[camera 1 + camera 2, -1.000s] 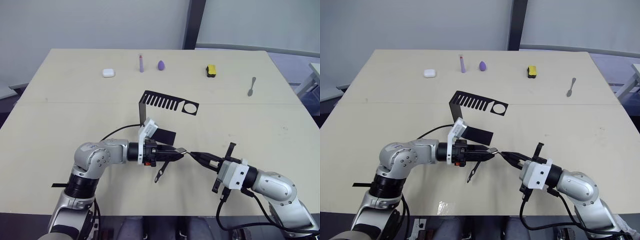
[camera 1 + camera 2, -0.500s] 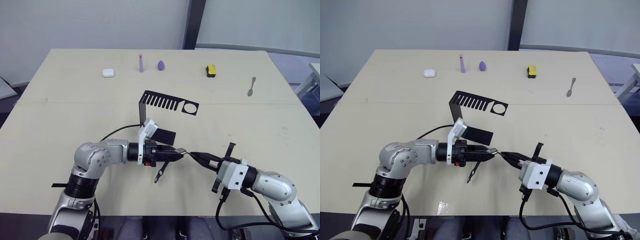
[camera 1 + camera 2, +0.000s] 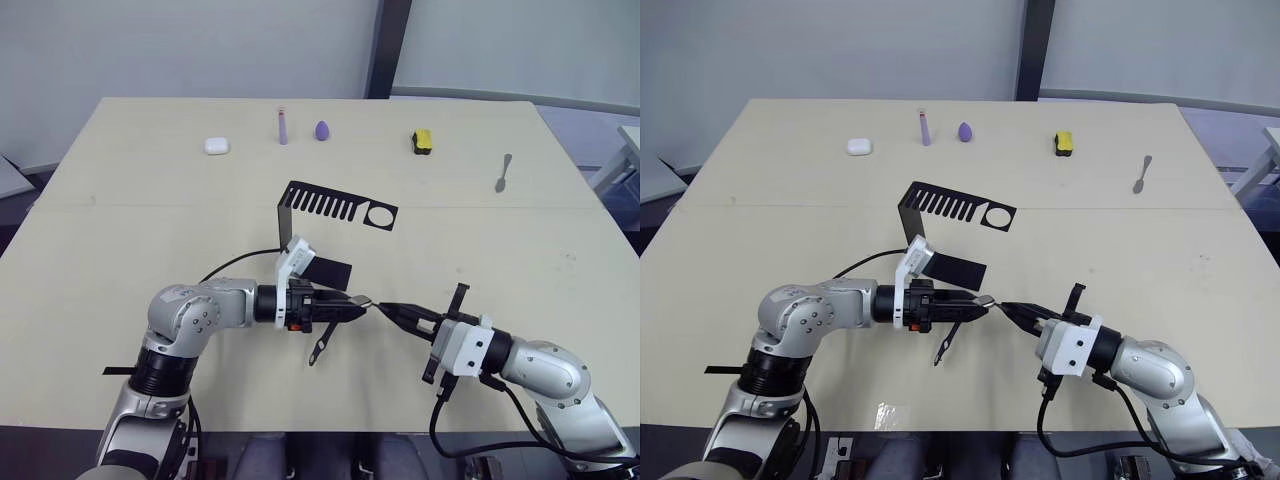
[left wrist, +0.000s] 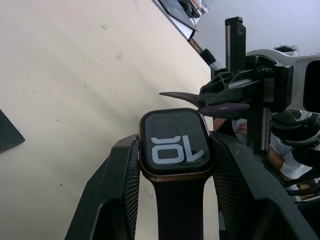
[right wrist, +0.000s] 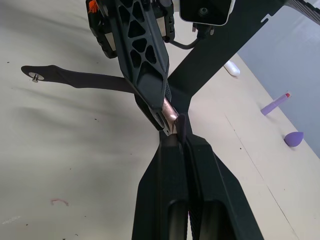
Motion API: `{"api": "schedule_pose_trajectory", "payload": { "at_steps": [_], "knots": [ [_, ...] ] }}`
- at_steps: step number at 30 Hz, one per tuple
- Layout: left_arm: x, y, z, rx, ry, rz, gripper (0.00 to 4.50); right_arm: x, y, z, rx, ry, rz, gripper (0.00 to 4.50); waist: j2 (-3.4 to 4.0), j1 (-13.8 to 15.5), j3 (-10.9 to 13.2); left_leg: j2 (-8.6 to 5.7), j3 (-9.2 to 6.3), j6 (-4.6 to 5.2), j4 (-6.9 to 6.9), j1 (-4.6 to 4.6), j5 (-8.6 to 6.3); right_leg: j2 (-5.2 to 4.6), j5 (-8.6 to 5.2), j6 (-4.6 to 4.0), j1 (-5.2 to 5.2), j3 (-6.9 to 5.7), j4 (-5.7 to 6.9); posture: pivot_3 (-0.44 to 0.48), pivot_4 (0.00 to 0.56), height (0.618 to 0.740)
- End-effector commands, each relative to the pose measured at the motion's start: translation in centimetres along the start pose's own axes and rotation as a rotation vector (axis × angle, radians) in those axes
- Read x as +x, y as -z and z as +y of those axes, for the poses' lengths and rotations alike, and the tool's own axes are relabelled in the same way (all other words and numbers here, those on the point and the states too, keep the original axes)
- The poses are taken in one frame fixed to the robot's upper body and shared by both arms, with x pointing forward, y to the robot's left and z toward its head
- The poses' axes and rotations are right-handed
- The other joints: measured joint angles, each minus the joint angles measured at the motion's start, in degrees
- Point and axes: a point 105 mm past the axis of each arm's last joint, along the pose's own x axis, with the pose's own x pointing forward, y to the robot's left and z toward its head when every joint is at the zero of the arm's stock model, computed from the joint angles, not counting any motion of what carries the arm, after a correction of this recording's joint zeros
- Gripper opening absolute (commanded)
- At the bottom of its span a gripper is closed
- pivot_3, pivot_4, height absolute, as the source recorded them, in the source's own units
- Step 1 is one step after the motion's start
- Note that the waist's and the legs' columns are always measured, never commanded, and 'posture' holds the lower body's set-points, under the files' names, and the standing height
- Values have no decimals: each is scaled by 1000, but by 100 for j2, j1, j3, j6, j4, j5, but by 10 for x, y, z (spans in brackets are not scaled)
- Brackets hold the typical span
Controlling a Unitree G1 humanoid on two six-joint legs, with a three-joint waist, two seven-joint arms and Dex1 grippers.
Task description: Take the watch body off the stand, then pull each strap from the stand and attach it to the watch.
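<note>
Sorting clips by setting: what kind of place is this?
Probably a lab or office test room: a plain pale table with small items spaced in a row, like the earbud case and spoon, against blank grey walls.

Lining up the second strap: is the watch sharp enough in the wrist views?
Left wrist view: watch body crisp, digits legible, no glare; the right gripper behind it slightly soft. Right wrist view: gold rim clear, own fingers blurred up close.
</note>
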Motion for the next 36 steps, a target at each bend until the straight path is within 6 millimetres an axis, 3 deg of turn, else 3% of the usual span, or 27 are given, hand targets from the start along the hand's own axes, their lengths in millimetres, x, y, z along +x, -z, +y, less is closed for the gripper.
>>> {"api": "schedule_pose_trajectory", "payload": {
  "at_steps": [1, 36],
  "knots": [
    [6, -7, -14, 36, 60, -18, 1586, 2, -10, 2, -15, -27, -43, 0, 0, 0, 0, 0, 0, 0, 0, 0, 0, 0, 0, 0, 0, 0, -1, 0, 150, 740],
    [7, -3, -18, 42, 81, 12, 1586, 8, -8, 0, -27, -15, -36, 0, 0, 1, 1, 1, 0, -1, -2, -1, -1, 0, 0, 0, 0, 0, -4, 0, 150, 740]
  ]
}}
